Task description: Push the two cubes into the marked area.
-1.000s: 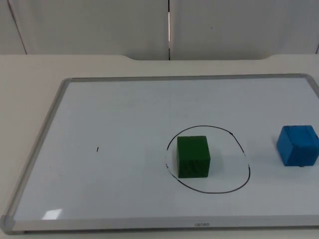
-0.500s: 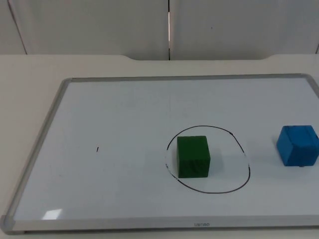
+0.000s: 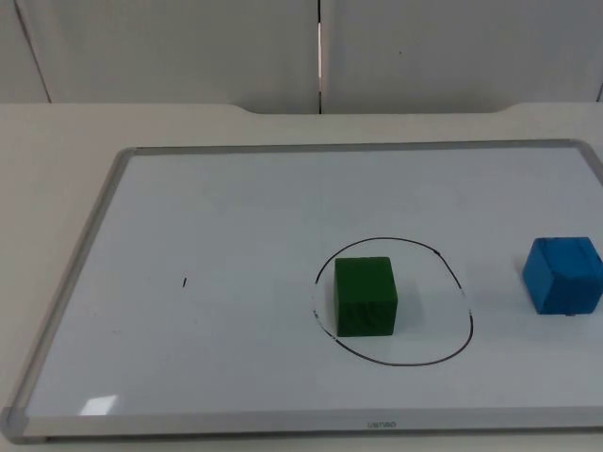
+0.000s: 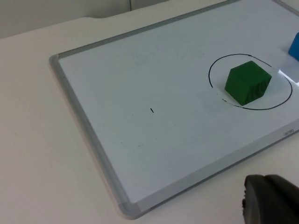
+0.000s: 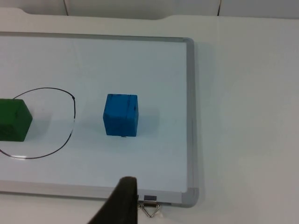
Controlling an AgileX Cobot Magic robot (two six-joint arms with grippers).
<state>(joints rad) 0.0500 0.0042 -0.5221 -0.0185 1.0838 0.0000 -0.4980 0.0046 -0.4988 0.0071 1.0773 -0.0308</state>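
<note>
Nothing had moved since the earlier frames: both cubes lay exactly where they were. On the silver-framed whiteboard (image 3: 104, 217) the green cube (image 3: 365, 296) sat inside the black hand-drawn circle (image 3: 468, 315), toward its left side. The blue cube (image 3: 563, 274) rested well outside the ring, to its right, near the board's right edge. A short black pen mark (image 3: 185, 282) showed on the board's left half. Whether the left gripper (image 4: 268, 199) or right gripper (image 5: 120, 200) was apart or together could not be told; each waited off the board's near edge.
</note>
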